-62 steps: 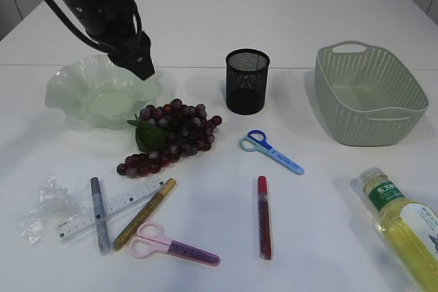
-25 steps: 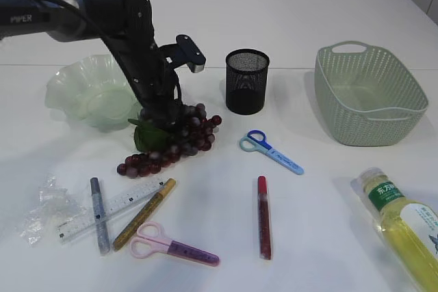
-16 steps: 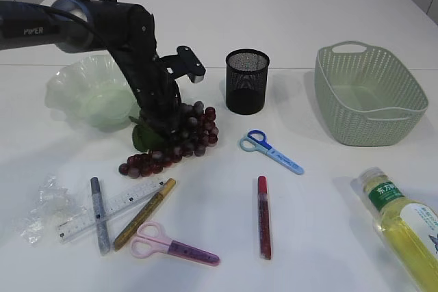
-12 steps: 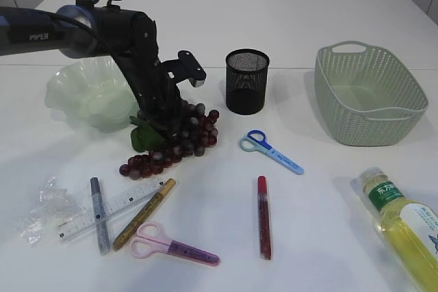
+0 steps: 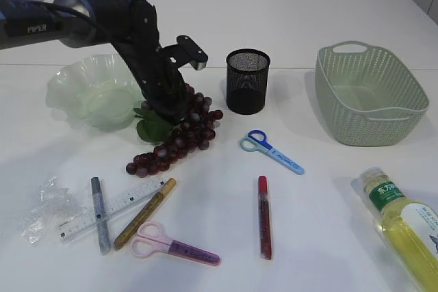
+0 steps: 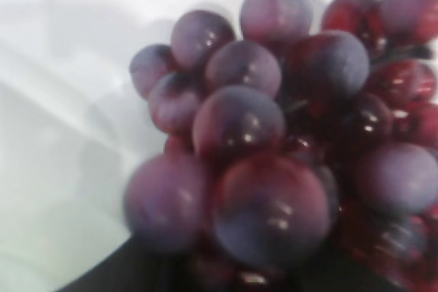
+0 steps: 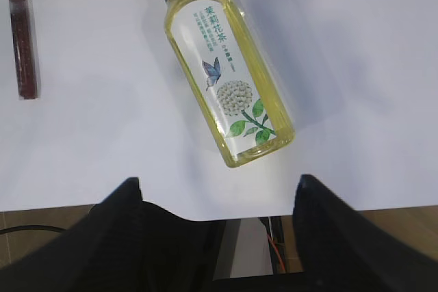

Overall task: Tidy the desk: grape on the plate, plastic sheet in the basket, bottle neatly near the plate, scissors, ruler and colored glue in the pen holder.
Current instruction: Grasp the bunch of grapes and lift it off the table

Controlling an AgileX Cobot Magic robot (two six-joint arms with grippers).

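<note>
At far left on the table point(image 5: 226, 18), plastic sheet point(image 5: 46, 206), ruler point(image 5: 113, 207), glue pens and pink scissors point(image 5: 174, 246) lie untouched. My left end effector point(image 5: 170, 106) sits on the grape point(image 5: 179, 135) top, beside the plate point(image 5: 96, 94); likely grasping it, tail trailing on table, but I cannot tell. Pen holder point(image 5: 247, 80) and basket point(image 5: 369, 94) wait upright. My right end effector point(image 7: 217, 203) is released, hovering near the lying bottle point(image 7: 222, 73).

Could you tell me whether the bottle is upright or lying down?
Lying down: the bottle rests on its side on the table.
</note>
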